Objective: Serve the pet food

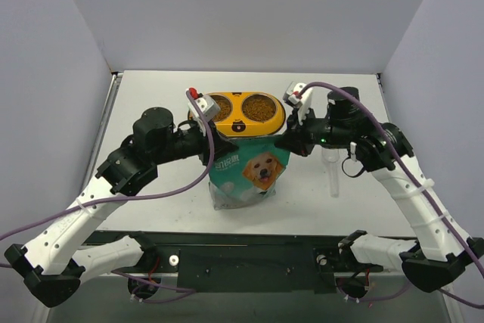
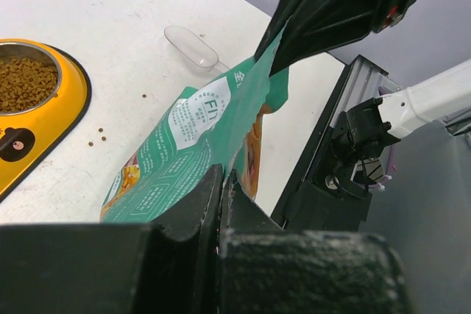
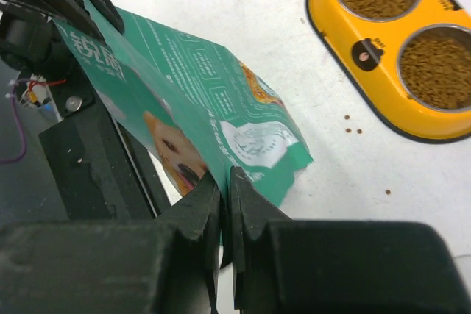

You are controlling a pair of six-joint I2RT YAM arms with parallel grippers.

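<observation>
Looking from the near edge outward, both arms are reaching in toward the middle and meeting at the bag [image 1: 253, 173], the teal and white one with the golden dog printed on the side facing the arms. The left gripper [image 1: 214, 142] is clamping the bag's top left corner, jaws squeezed together with only the thin film between them, and the left wrist view is showing that pinch up close. The right gripper [image 1: 282, 141] is doing the mirror job on the top right corner, also closed tight on the bag's edge. So the bag is being held upright between the two of them, top edge pulled across from one to the other, bottom down at the white table [image 1: 151, 187], though I can't tell if it's actually resting there. Just right of the bag a clear plastic scoop [image 1: 333, 172] is lying on the table under the right arm, not touching anything. A few stray pellets [image 3: 353, 130] are sitting loose on the table between bag and feeder. Right behind the bag the yellow double-bowl feeder [image 1: 239, 113] is sitting flat, and the pet food [image 1: 259, 107] is filling both of its metal bowls
</observation>
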